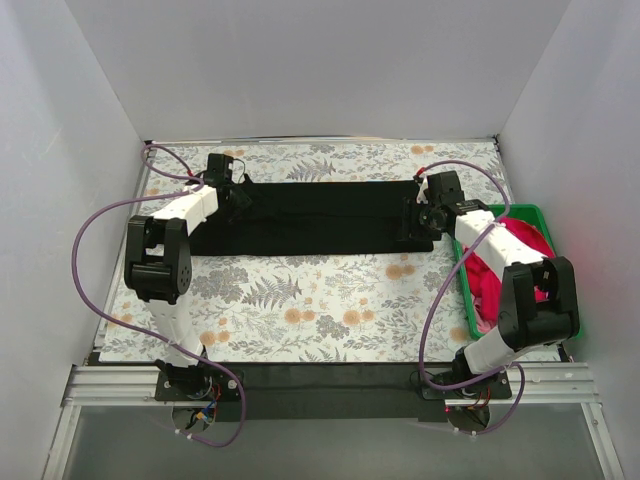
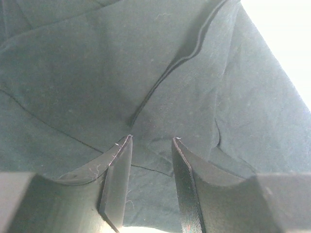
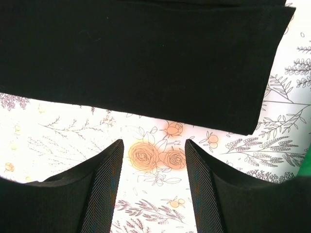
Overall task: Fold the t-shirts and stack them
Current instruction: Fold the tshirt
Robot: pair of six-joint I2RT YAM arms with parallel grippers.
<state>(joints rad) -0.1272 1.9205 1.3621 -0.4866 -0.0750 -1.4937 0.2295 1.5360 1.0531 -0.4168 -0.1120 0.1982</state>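
Observation:
The black t-shirt (image 1: 320, 215) lies folded into a long flat strip across the back of the table. My left gripper (image 1: 238, 195) is at its left end, open; in the left wrist view the gripper (image 2: 151, 139) hovers right over wrinkled black cloth (image 2: 97, 73), with nothing gripped. My right gripper (image 1: 412, 215) is at the shirt's right end, open and empty; in the right wrist view the gripper (image 3: 154, 141) is over bare tablecloth, just short of the shirt's near edge (image 3: 136, 58). The pinkish-red t-shirt (image 1: 490, 285) lies bunched in the crate, partly hidden by the right arm.
The green plastic crate (image 1: 530, 208) stands at the right edge of the table, beside the right arm; a sliver of it shows in the right wrist view (image 3: 307, 167). A floral tablecloth (image 1: 320, 300) covers the table. White walls close in the left, back and right sides.

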